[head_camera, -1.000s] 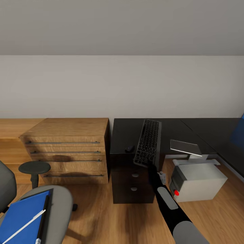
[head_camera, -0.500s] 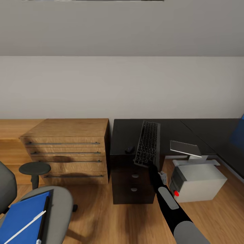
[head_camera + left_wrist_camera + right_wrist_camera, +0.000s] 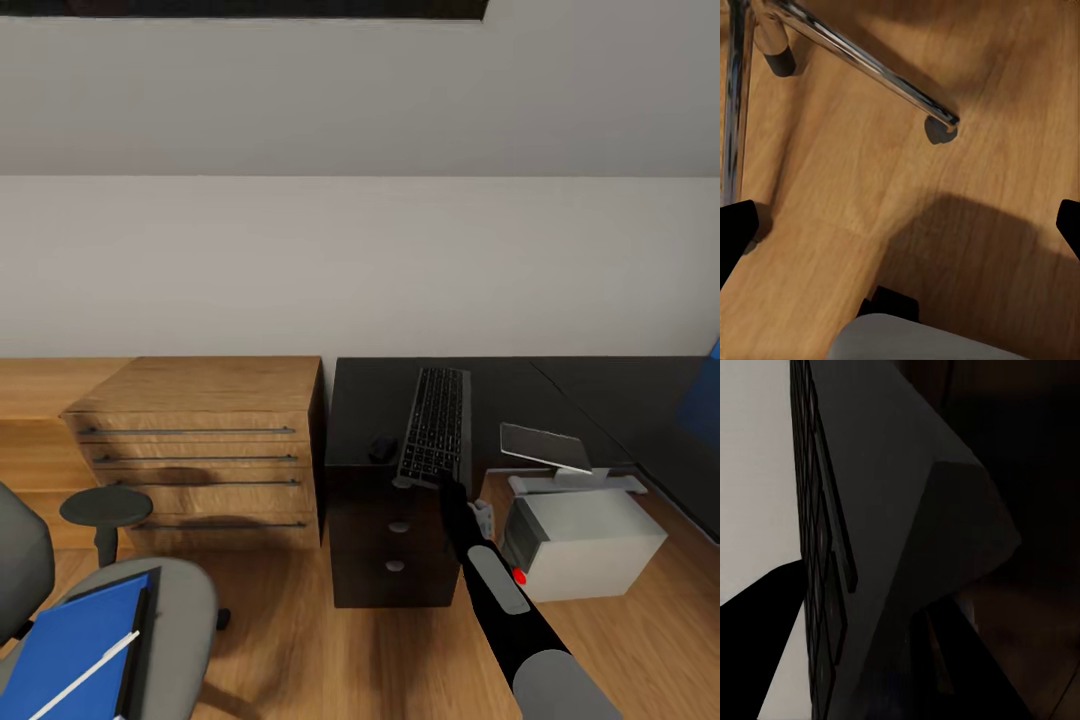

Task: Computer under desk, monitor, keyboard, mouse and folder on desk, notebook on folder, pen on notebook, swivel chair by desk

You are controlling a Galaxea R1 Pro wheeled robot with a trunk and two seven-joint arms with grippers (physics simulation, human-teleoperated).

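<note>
The slim silver-framed keyboard with black keys [image 3: 435, 424] is still being held up over the black L-shaped desktop [image 3: 520, 385], its near end overhanging the edge. It is being held at its near end by the right tool [image 3: 443, 484], whose fingers are clamped on it, as the right wrist view is suggesting with the key rows pressed close against a dark finger. The whole head view is also being shifted downward, so part of the change in view is camera motion.

The small black rounded mouse [image 3: 382, 448] is lying just beside the keyboard on the surface. The light grey box-shaped computer case [image 3: 585, 545] is sitting on the floor beneath the surface, with a flat grey panel resting on it. The bright blue flat folder [image 3: 75, 650], with the thin white pen [image 3: 85, 675] across it, is waiting on the grey-upholstered swivel chair [image 3: 185, 600]. The left tool [image 3: 900, 225] is being held apart above the wooden floor [image 3: 967, 90], near the chair's chrome base.

The keyboard placement is judged nearly done.
</note>
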